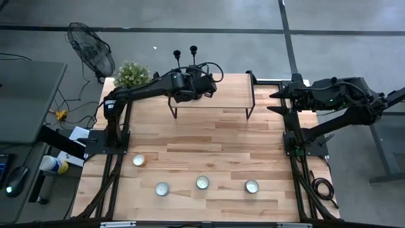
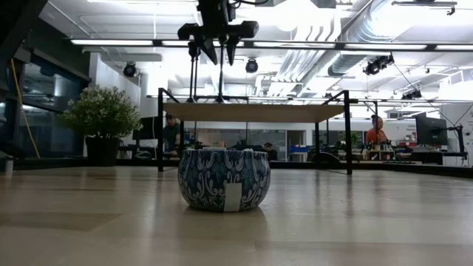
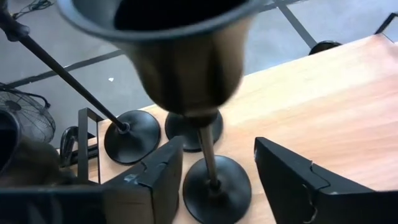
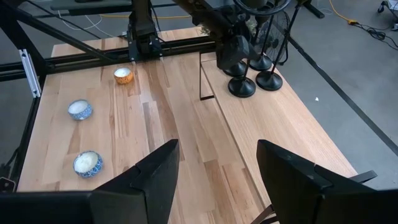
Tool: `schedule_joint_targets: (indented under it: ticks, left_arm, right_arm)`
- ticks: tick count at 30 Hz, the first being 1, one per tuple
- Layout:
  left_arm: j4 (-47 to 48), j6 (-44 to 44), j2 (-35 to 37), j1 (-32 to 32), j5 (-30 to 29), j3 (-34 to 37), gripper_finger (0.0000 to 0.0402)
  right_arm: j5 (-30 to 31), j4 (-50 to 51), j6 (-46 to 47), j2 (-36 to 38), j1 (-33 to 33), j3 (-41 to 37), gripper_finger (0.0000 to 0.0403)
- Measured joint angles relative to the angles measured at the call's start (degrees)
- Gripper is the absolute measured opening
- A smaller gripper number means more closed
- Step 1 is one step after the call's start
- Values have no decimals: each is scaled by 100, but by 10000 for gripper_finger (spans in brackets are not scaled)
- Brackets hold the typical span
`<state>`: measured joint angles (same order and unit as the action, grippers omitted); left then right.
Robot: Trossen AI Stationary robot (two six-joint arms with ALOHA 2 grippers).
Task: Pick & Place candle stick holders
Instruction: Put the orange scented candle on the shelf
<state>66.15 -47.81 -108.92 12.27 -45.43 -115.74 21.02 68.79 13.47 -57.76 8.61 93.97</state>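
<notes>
Slim black candle stick holders stand on their round bases on a raised wooden shelf [image 1: 215,101] at the table's far side. In the left wrist view one holder's stem [image 3: 208,155] and base [image 3: 217,186] stand between my left gripper's [image 3: 219,144] open fingers, and its cup top [image 3: 168,37] looms close. Two more bases [image 3: 130,138] [image 3: 193,129] stand just behind it. In the high view my left gripper [image 1: 204,84] hangs over the shelf's far left, and two cup tops [image 1: 177,54] [image 1: 193,48] show beyond it. My right gripper [image 1: 277,96] waits open at the table's right edge.
Several low tealight cups sit near the table's near edge: a copper one [image 1: 138,160] and blue-and-white patterned ones [image 1: 162,188] [image 1: 202,182] [image 1: 252,185]. A potted plant [image 1: 131,74] stands at the far left corner. The shelf's thin black legs [image 1: 172,109] [image 1: 251,104] stand on the table.
</notes>
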Motion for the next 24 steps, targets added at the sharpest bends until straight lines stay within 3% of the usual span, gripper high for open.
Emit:
schedule_joint_targets:
  ticks: [6,24]
  left_arm:
    - [0,158,0,-67,4,0,218]
    - [297,104,100,-294,-79,-7,218]
  right_arm:
    - [0,0,0,0,1,0,208]
    - [0,0,0,0,1,0,208]
